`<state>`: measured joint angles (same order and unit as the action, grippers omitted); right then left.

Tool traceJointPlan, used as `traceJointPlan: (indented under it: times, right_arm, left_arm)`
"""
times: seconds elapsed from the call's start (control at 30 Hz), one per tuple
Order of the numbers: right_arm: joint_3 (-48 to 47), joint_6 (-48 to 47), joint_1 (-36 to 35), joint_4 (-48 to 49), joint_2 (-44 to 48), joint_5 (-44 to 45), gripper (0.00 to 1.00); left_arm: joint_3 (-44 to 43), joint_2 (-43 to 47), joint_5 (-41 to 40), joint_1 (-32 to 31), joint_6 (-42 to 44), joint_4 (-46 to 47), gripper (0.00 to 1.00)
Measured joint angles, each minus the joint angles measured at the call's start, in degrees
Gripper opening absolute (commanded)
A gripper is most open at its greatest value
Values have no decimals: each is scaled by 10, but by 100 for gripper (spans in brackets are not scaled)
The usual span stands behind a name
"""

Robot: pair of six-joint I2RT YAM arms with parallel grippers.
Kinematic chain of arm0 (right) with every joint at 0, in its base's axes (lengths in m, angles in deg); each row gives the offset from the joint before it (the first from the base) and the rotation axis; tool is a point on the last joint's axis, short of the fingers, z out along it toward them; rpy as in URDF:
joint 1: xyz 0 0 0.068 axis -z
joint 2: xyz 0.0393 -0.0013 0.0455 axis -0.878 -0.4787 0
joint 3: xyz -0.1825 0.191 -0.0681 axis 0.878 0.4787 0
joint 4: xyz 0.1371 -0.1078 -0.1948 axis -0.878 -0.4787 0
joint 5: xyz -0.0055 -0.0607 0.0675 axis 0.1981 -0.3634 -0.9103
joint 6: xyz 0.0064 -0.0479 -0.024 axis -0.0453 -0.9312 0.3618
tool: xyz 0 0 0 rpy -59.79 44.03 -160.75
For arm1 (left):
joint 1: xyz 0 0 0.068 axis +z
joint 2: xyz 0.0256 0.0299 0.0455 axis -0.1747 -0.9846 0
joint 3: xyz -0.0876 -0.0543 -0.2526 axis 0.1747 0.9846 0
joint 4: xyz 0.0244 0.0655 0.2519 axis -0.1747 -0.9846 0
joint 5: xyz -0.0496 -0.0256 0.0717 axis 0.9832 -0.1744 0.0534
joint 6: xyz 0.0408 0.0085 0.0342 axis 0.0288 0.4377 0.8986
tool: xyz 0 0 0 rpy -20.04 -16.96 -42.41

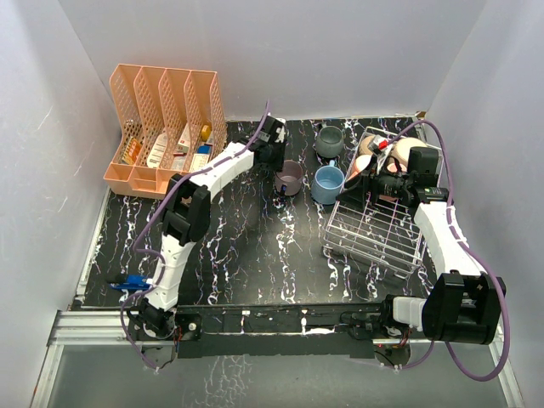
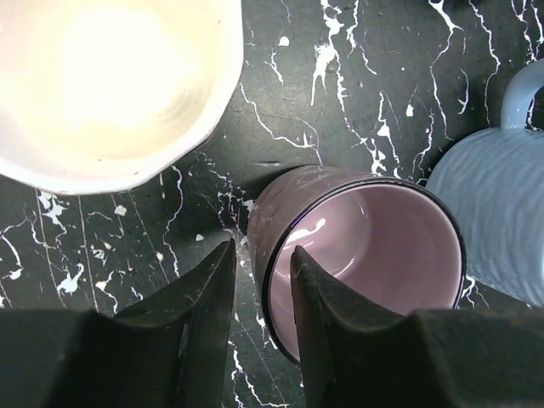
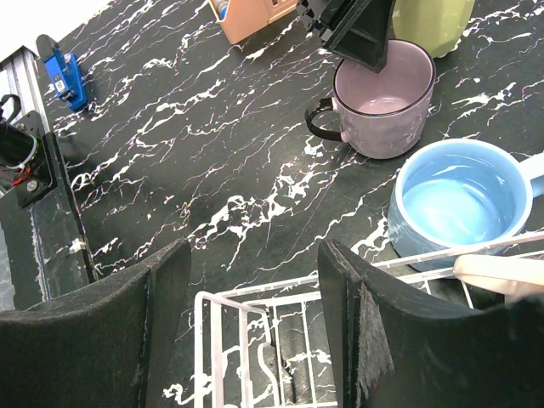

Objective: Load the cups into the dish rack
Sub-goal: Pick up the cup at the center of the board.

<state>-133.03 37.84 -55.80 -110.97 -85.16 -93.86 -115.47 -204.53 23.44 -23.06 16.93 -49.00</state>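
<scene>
The left arm reaches across the black marbled surface [image 1: 255, 255] to the mauve mug [image 2: 365, 246], which stands upright near the middle, its handle at about 9 o'clock in the right wrist view. The left gripper [image 2: 259, 255] has its fingers [image 2: 208, 297] a little apart and astride the mug's near wall, one inside the rim and one outside. A sliver of surface shows between the outer finger and the wall, so nothing is pinched yet. The light blue mug [image 1: 327, 183] sits just beside the mauve one at its 3 o'clock, and the grey mug [image 1: 330, 140] stands at the blue one's 12 o'clock. A yellow-green mug [image 3: 433, 21] stands just beyond the left gripper. The dish rack [image 1: 374, 234] lies at 3 o'clock on the surface, with several cups [image 1: 399, 155] gathered at its far end. The right gripper [image 3: 255, 255] hangs over the rack's left edge, its fingers spread wide and holding nothing. A peach organizer [image 1: 166, 127] stands at 10 o'clock
</scene>
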Motion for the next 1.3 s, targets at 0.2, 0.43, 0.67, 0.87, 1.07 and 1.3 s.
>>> traceJointPlan:
  times: [0.2, 0.43, 0.67, 0.87, 1.07, 1.3]
  right_arm:
    - [0, 0, 0, 0, 0, 0, 64]
    - [0, 0, 0, 0, 0, 0, 64]
    - [1, 0, 0, 0, 0, 0, 64]
    - [2, 0, 0, 1, 0, -1, 64]
    - [5, 1, 0, 5, 0, -10, 64]
    - [28, 8, 0, 24, 1, -43, 64]
  left_arm:
    - [-9, -8, 0, -2, 2, -10, 24]
    - [-9, -13, 3, -2, 5, -11, 2]
    - [4, -8, 3, -2, 6, -2, 0]
    - [114, 57, 4, -3, -5, 55, 0]
    - [287, 186, 7, -2, -36, 120, 0]
    - [522, 441, 21, 5, -111, 258, 0]
